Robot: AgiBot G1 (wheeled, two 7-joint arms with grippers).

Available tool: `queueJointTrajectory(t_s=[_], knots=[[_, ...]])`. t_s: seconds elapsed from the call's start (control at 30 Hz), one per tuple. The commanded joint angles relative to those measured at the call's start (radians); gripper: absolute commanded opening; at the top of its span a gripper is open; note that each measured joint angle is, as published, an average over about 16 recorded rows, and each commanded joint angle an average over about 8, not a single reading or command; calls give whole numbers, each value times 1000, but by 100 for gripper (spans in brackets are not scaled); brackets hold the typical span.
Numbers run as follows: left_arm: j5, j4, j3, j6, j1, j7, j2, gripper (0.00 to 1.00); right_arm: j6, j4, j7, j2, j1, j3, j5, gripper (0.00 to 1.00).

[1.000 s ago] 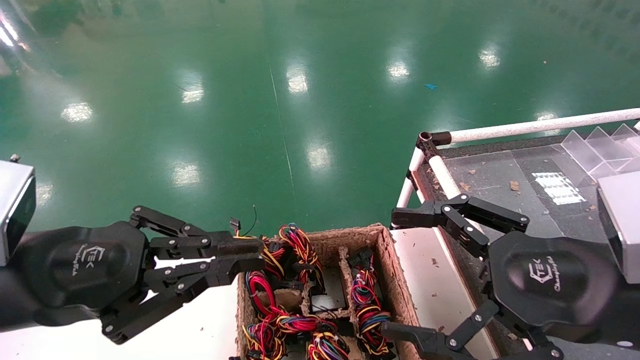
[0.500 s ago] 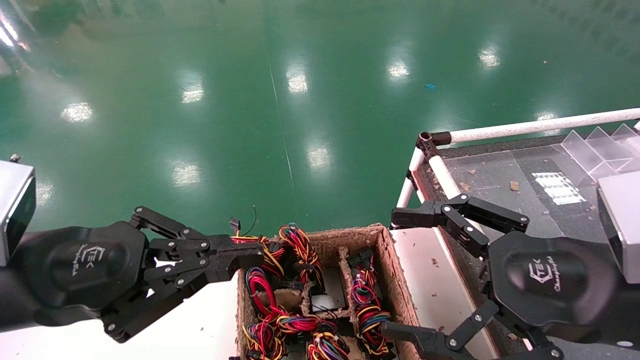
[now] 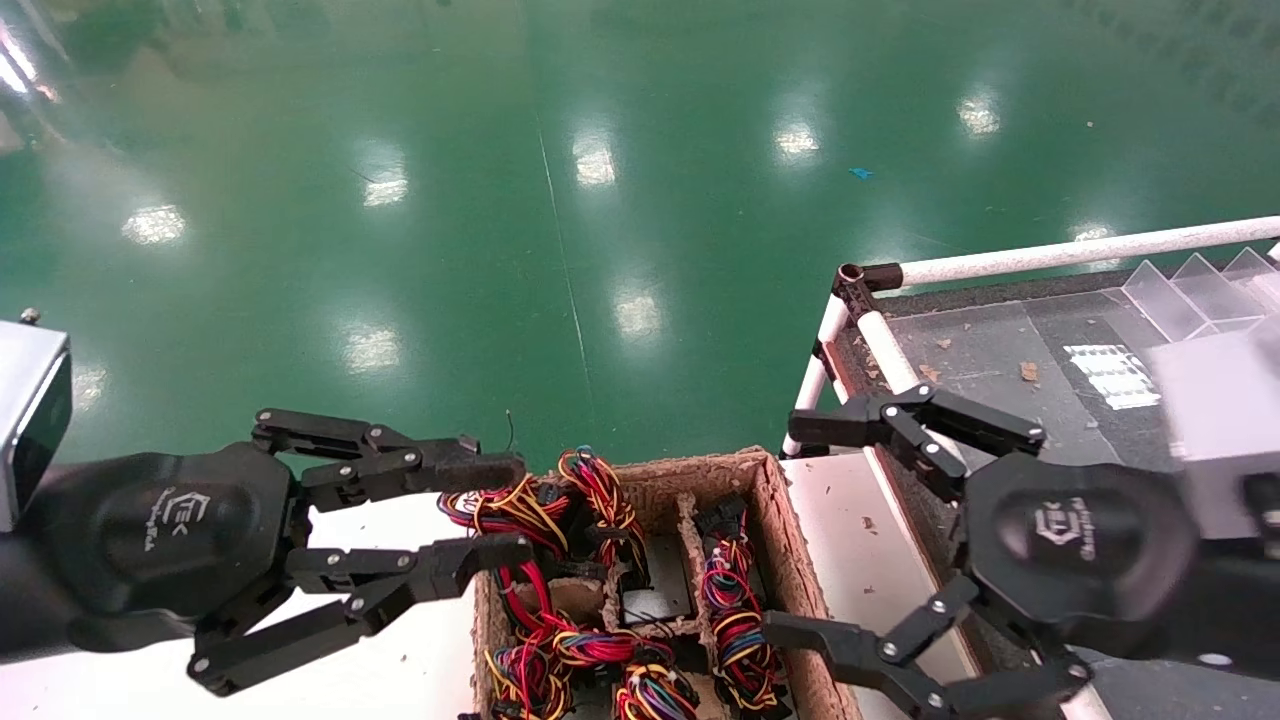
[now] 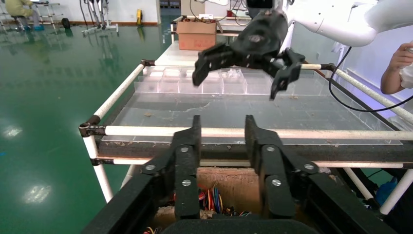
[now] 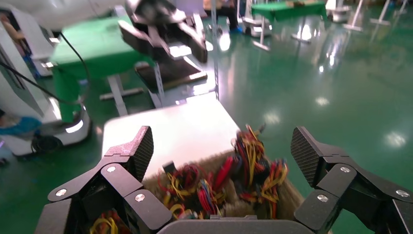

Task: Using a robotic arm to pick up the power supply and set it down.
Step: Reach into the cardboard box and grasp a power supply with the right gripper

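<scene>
The power supply is hidden; the brown cardboard box (image 3: 700, 466) shows only several coloured wire bundles (image 3: 735, 610) and one grey metal top (image 3: 652, 604). My left gripper (image 3: 520, 507) hovers at the box's far-left corner, open. A red and yellow wire loop (image 3: 487, 506) lies between its fingers, touching neither that I can see. In the left wrist view this gripper (image 4: 223, 122) points across the box wall (image 4: 234, 183). My right gripper (image 3: 785, 530) stands wide open at the box's right side. In the right wrist view it (image 5: 221, 141) spans the wires (image 5: 243, 168), holding nothing.
A white tabletop (image 3: 400, 660) lies under my left gripper. A rack of white pipes (image 3: 1080, 250) with a clear sheet and clear dividers (image 3: 1200, 295) stands to the right. Green floor lies beyond. A person's hand (image 4: 402, 58) shows past the rack.
My left gripper, nearly shut by the wires at the box corner before, has opened, and the wire loop now sits between its fingers. My right gripper has shifted slightly left.
</scene>
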Motion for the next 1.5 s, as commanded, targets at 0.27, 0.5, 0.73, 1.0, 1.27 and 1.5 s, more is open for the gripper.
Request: queueJointTrajectory(t_s=[0.27,0.5,0.73,1.0,1.27,1.5], knots=[[0,0,0,0,0,0,0,100,63,40,48,-10,53,-75,-197,100],[0,0,0,0,0,0,0,100,90,52,79,-56,104,-167,-409,100],[0,0,0,0,0,0,0,100,107,59,79,-106,136,-225,-541,53],[0,0,0,0,0,0,0,100,92,61,68,-129,153,-253,-588,0],[0,0,0,0,0,0,0,100,76,62,78,-136,161,-267,-601,0],[0,0,1,0,0,0,0,100,74,63,84,-155,165,-281,-620,0]])
